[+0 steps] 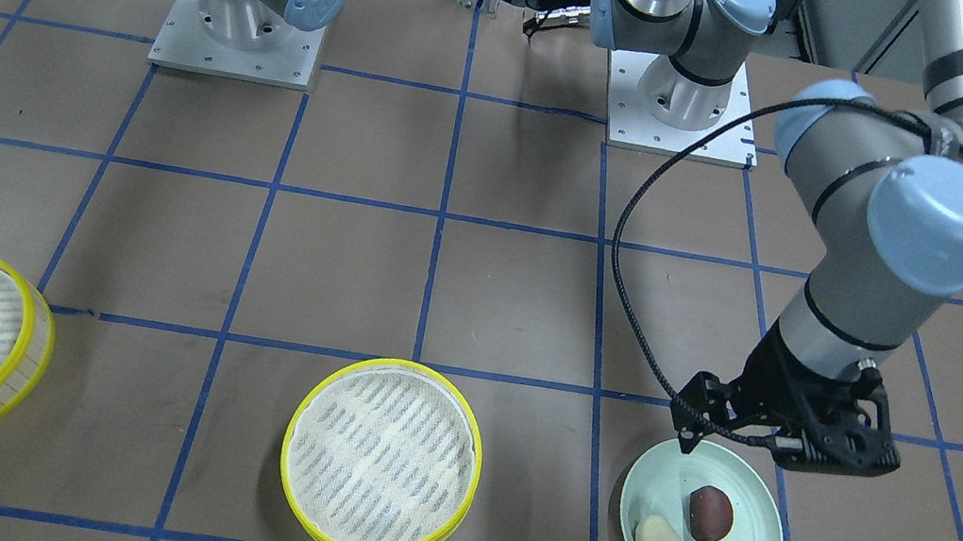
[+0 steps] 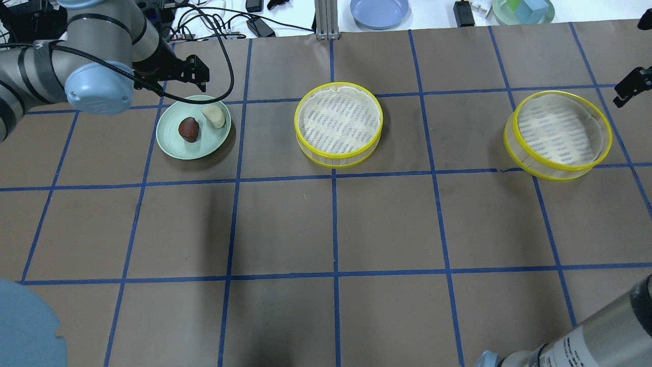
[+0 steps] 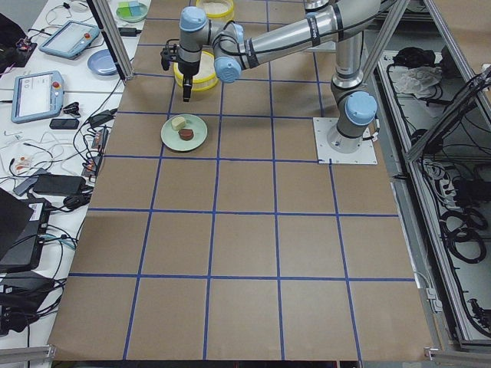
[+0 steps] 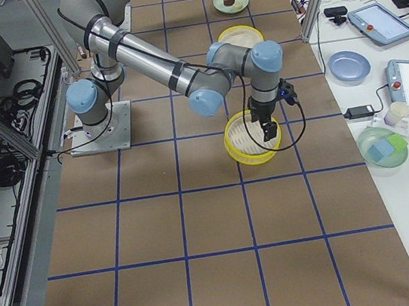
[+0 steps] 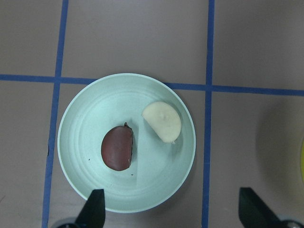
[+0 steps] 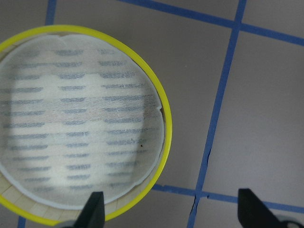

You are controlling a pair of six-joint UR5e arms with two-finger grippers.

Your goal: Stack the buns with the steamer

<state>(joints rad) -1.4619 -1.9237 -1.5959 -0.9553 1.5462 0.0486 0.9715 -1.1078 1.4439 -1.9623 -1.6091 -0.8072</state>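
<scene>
The cream bun (image 5: 163,121) and the dark reddish-brown bun (image 5: 117,148) lie side by side on a mint-green plate (image 5: 80,123). My left gripper (image 5: 173,213) hangs open and empty above the plate's edge. In the overhead view the buns (image 2: 214,116) (image 2: 189,129) sit just below that gripper (image 2: 188,71). One steamer tier (image 2: 338,125) stands empty mid-table. The other tier (image 6: 80,123) is also empty and sits under and beside my right gripper (image 6: 172,213), which is open and empty. In the overhead view this tier (image 2: 558,135) is at the right.
The left arm's black cable (image 1: 626,263) loops over the table beside the plate. The two arm bases (image 1: 238,34) (image 1: 683,100) stand at the robot's edge. A blue plate (image 2: 379,10) and cables lie on the bench beyond the far edge.
</scene>
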